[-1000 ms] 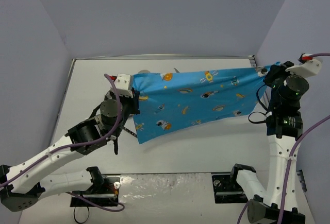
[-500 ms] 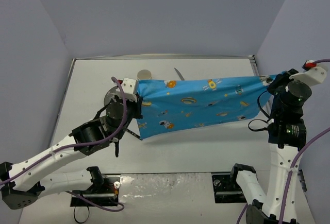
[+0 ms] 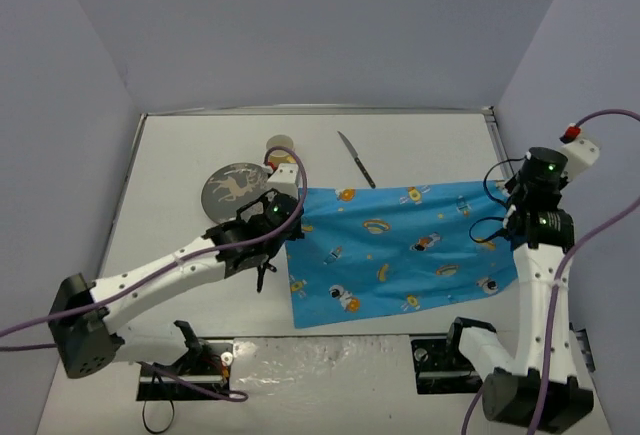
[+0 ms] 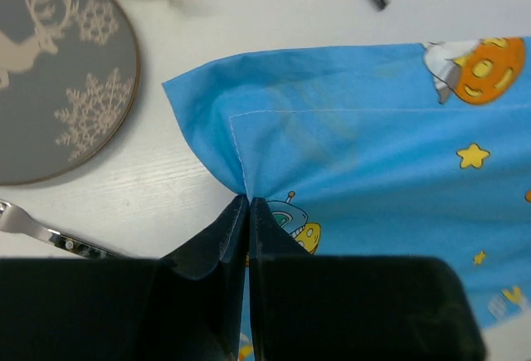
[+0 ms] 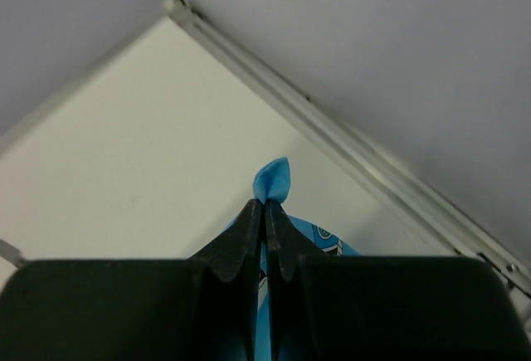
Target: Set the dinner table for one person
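The white table (image 3: pixel 160 185) carries everything else, and the blue placemat (image 3: pixel 400 255) hangs over its near middle, a little toward 4 o'clock. The left tool (image 4: pixel 248 212) is closed on the placemat's 10 o'clock corner and the right tool (image 5: pixel 265 207) on its 2 o'clock corner. I think both should lower together with the far edge stretched, then open. Beyond, at 10 to 12 o'clock, the plate (image 3: pixel 233 187), cup (image 3: pixel 281 145) and knife (image 3: pixel 355 158) must not get covered.

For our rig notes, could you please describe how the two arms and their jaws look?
The left arm and right arm have white links with black joint housings. A purple cable runs along each, with a red connector at the right wrist. Small green lights glow on the joints. The jaws are matt black, tapering wedges.
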Robot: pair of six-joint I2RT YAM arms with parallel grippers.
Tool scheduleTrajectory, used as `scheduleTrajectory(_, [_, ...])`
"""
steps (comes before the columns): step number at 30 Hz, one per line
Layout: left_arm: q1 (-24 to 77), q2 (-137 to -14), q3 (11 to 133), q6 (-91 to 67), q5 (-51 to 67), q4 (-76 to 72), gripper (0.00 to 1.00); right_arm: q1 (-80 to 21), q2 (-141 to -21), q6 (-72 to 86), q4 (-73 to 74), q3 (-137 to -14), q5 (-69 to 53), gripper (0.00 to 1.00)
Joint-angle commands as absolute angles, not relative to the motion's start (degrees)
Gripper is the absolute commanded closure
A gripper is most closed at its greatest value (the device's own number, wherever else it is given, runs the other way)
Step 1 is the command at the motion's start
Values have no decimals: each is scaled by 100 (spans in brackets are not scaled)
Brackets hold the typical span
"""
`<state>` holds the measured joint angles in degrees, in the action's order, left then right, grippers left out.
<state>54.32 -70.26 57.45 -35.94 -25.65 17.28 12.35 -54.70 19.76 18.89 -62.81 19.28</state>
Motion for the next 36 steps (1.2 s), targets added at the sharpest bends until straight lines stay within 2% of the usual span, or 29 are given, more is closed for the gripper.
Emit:
scheduleTrajectory(1, [4851,-7984,5684,-3980,-2028,1175,100,1349,-6149,2286,808,-5558,2255,100])
scheduleTrajectory(7, [4423,-9111,6228,-3696,-1883,813,100,1494,-7251,2184,118,-5423,1974,100])
scheduleTrajectory(14, [4377,-9109,6481,-3430,-1935,636,100,1556,-6968,2025,-176,-5598,1595,100])
scheduleTrajectory(21, [4671,-7596,6132,-2678,-2223,418,100,1564,-5531,1915,-13,-5888,1368,100])
scheduleTrajectory(25, [5024,-6690,6073,-2131,-2465,372,100,1567,-5121,1902,492,-6354,1497,100])
scheduleTrajectory(30, [5733,-6108,6009,-1504,-2786,421,100,1587,-4480,1837,729,-6472,1838,100])
scheduleTrajectory(36, [6289,-5649,5821,-1485,-2903,509,100,1582,-3983,1835,1173,-6684,2148,100])
